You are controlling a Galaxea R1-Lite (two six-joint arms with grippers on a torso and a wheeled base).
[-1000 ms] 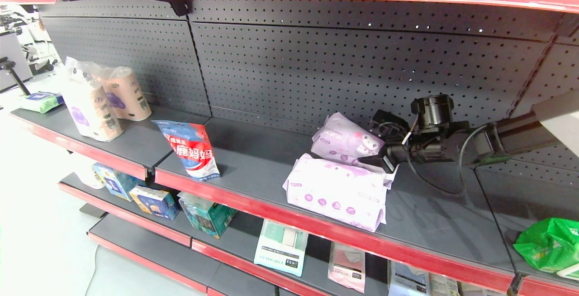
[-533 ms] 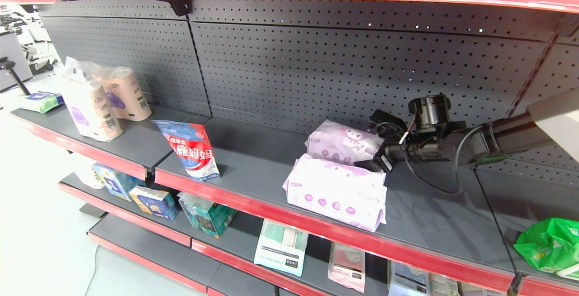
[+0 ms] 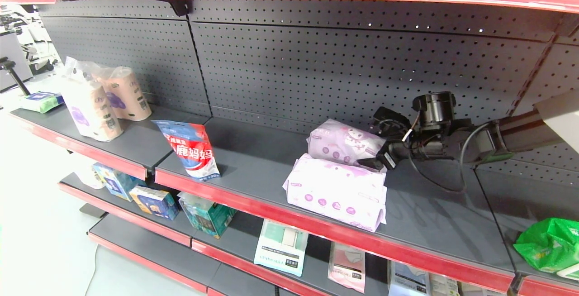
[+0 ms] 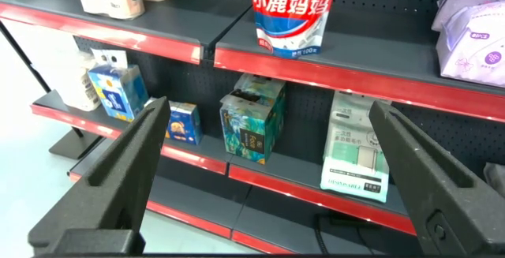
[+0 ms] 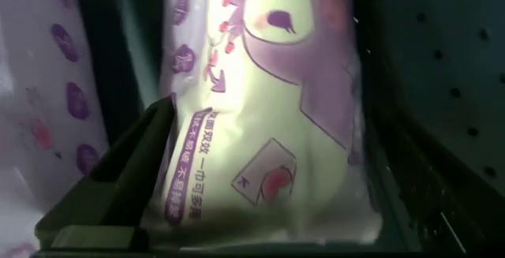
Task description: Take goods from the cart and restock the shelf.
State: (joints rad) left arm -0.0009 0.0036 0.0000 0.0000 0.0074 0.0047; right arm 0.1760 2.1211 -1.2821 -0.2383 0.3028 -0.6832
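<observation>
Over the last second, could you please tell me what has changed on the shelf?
The right pincer lowered the small purple pack from a tilted-up pose until it lies on the shelf behind the large purple pack, and lets go of it. The large purple pack, the pouch and the paper rolls stayed put.

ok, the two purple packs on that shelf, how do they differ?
The rear pack lies between the open fingers of the right gripper; the front pack lies free by the edge of the shelf. The front pack is bigger and flatter, the rear pack smaller and plumper. Both are pale purple soft packs.
</observation>
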